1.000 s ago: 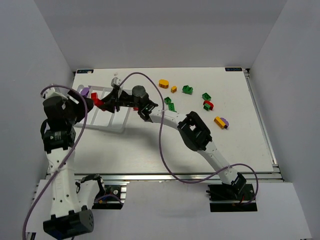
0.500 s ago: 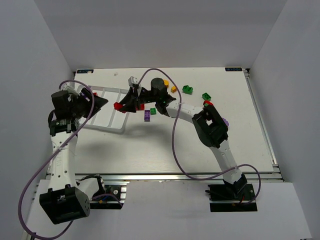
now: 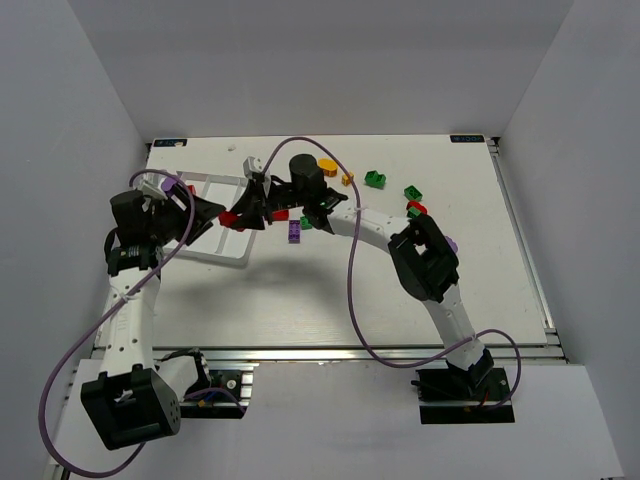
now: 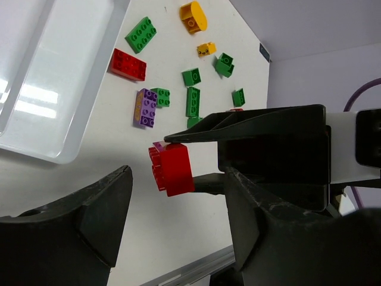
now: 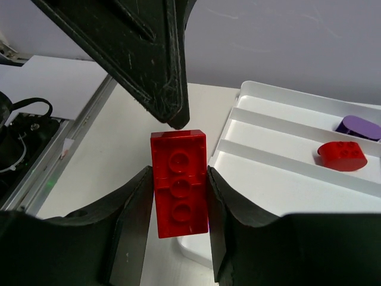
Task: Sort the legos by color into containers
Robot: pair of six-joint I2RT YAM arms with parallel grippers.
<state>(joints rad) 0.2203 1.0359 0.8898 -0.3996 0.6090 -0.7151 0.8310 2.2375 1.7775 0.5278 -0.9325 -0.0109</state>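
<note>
Right gripper (image 5: 178, 202) clenched on red brick (image 5: 178, 182), centre frame, just off tray (image 5: 268, 187) edge. Left gripper (image 4: 177, 208) agape, empty. Hand red brick over to left gripper, between its open fingers.

1. A white worktop (image 3: 300, 300) fills the middle of the top view.
2. Plain grey walls (image 3: 80, 80) stand at its left, upper and right sides (the upper one is palest).
3. A ribbed metal rail (image 3: 330, 354) runs along its lower edge.
4. A small dark label (image 3: 167, 142) sits at its upper left corner.
</note>
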